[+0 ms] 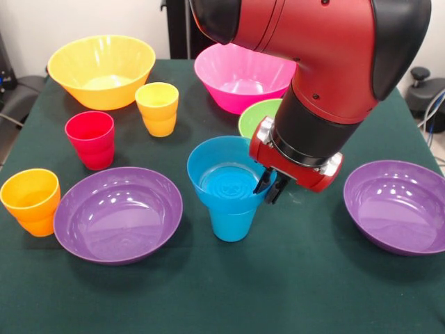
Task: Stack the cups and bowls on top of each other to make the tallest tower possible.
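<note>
Fingers of the gripper pinch the right rim of the small blue bowl, one dark tip inside the rim and one outside. Small blue bowl sits upright on the blue cup, which stands on the green worktop. Lime green bowl is just behind, partly hidden by the arm. Red cup, yellow cup and orange cup stand apart at left. Purple bowls lie left and right; orange-yellow bowl and pink bowl at back.
</note>
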